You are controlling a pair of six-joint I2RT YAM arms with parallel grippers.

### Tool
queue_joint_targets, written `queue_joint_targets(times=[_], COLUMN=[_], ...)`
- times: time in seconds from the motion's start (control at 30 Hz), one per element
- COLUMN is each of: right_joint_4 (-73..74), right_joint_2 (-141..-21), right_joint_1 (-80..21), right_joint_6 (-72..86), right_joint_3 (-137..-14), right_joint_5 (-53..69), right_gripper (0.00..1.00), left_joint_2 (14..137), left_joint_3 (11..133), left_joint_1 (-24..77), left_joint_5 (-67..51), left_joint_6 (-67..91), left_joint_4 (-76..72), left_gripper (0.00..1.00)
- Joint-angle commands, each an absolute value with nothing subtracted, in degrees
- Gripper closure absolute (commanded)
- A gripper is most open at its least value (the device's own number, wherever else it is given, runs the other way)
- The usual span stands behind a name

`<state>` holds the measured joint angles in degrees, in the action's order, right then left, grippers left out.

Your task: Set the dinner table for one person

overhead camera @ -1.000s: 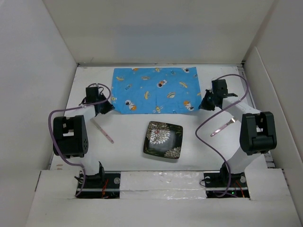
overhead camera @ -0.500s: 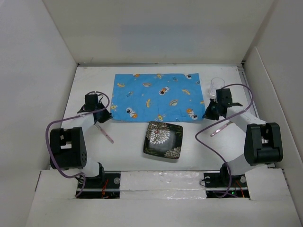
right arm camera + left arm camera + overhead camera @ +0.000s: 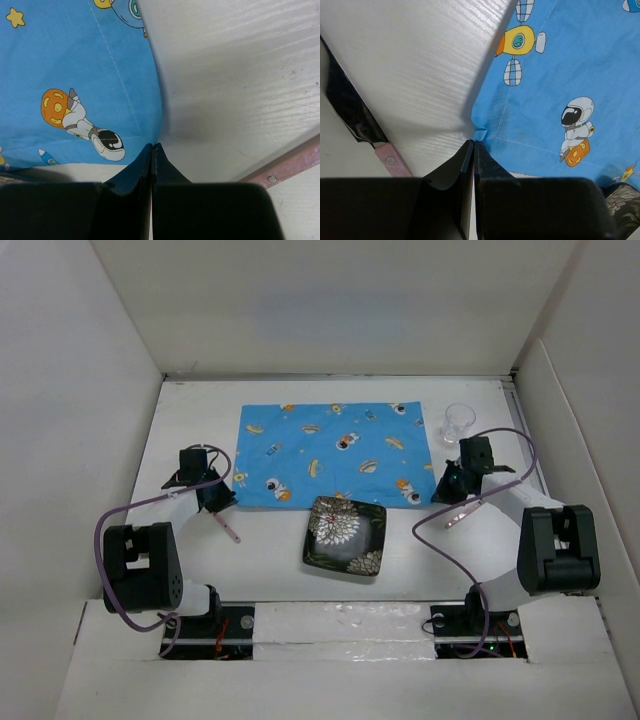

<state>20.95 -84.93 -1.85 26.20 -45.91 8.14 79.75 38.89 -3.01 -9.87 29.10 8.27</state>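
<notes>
1. The dinner table (image 3: 270, 555) is a flat, matte white, roughly square surface with a faint wood-like grain. It lies under both grippers and spreads out on every side of them, to upright white panels.
2. A rectangular blue cloth mat (image 3: 335, 445), soft and hemmed, printed with cartoon astronauts and rockets, lies flat between the two grippers and stretches away beyond their tips.
3. A square, glossy dark plate (image 3: 345, 536) with pale flower patterns sits between the grippers, a little nearer the arm bases than their tips. Its far edge meets the mat's near hem; which lies on top cannot be told.
4. The left gripper (image 3: 473, 145) has its black, wedge-shaped fingers pressed together, with the mat's near left corner bunched into a small tuft at their tips.
5. The right gripper (image 3: 151, 147) is likewise pressed tight, its tips meeting at the mat's near right corner, where the hem runs in between them.
6. A small, clear, round glass (image 3: 458, 423) stands upright on the table beyond the right gripper, just past the mat's far right corner.
7. A flat pink utensil handle (image 3: 392, 160), riveted, lies just left of the left gripper's fingers.
8. A second pink riveted handle (image 3: 292, 162) lies to the right of the right gripper's fingers.
</notes>
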Motion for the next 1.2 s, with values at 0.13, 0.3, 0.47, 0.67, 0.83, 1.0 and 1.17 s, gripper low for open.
queue_joint_targets(times=[0.13, 0.3, 0.47, 0.67, 0.83, 1.0, 1.17], right_joint_4=[21.62, 22.67, 24.52, 27.68, 28.83, 28.39, 20.93], right_joint_2=[-80.95, -78.14, -77.26, -74.27, -69.97, -65.31, -61.79], right_joint_1=[-1.49, -1.49, -1.49, -3.16, -7.80, -14.58, -20.91], right_joint_6=[24.87, 24.87, 24.79, 25.22, 24.87, 25.30, 30.93], right_joint_3=[-43.33, -42.71, -44.55, -48.95, -51.06, -46.86, -36.33], right_joint_5=[9.23, 9.05, 8.62, 6.42, 7.99, 17.98, 22.32], right_gripper=[0.95, 0.95, 0.73, 0.57, 0.77, 1.00, 0.78], left_joint_2=[77.17, 76.55, 75.41, 71.37, 67.51, 64.96, 62.93], left_joint_3=[38.23, 38.14, 38.84, 41.65, 45.43, 48.60, 49.65], left_joint_1=[-3.08, -3.08, -3.08, -3.08, -3.08, -3.08, -2.03], left_joint_5=[-9.32, -9.40, -9.14, -10.37, -11.60, -14.23, -19.07], left_joint_6=[28.39, 28.39, 28.39, 27.77, 27.16, 26.89, 28.65], left_joint_4=[10.28, 11.16, 11.69, 13.53, 15.03, 15.21, 10.99], left_gripper=[1.00, 1.00, 1.00, 0.81, 0.69, 0.89, 1.00])
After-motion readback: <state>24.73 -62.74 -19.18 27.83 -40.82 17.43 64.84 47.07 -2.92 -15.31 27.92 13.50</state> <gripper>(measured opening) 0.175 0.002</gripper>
